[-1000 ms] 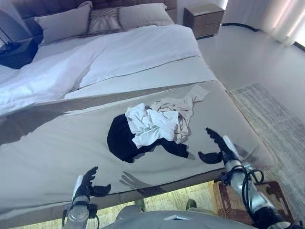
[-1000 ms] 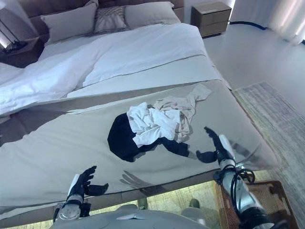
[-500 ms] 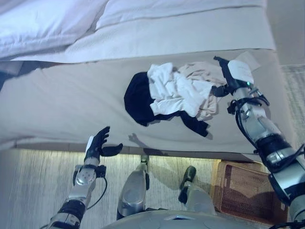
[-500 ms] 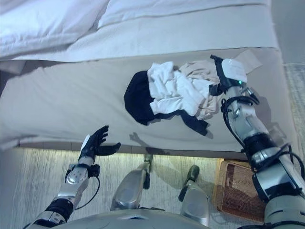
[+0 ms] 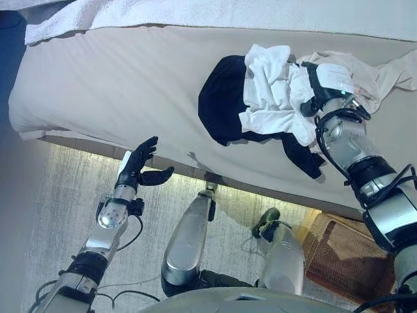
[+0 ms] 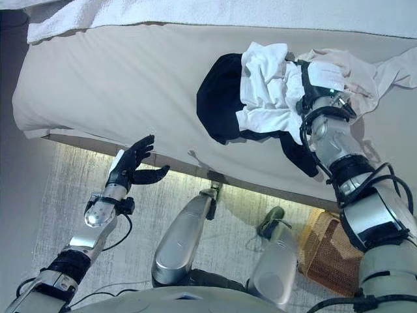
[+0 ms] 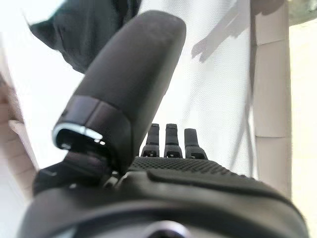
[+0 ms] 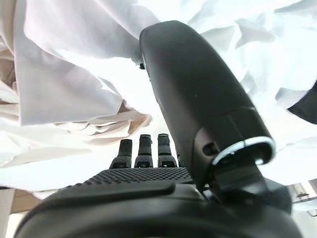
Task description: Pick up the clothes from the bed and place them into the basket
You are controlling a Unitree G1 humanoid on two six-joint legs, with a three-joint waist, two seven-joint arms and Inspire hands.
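A pile of clothes lies on the bed's beige cover [image 5: 117, 78]: a black garment [image 5: 221, 98], a white shirt [image 5: 270, 91] on top of it and a beige garment [image 5: 374, 72] at the right. My right hand [image 5: 326, 85] rests on the pile between the white shirt and the beige garment, fingers straight; the right wrist view shows its fingers [image 8: 143, 148] over white cloth [image 8: 74, 84]. My left hand [image 5: 137, 166] is open and empty, held off the bed's front edge above the floor. A brown woven basket [image 5: 342, 254] stands on the floor at the lower right.
A white duvet [image 5: 195, 13] lies across the far side of the bed. The bed's front edge [image 5: 98, 140] runs slantwise above a grey rug [image 5: 71, 195]. The left wrist view shows the black garment [image 7: 84, 29] far off on the cover.
The camera has tilted down and nearer. My right hand has moved from beside the pile, near the bed's front edge, onto the clothes. My left hand stays open by the bed's edge.
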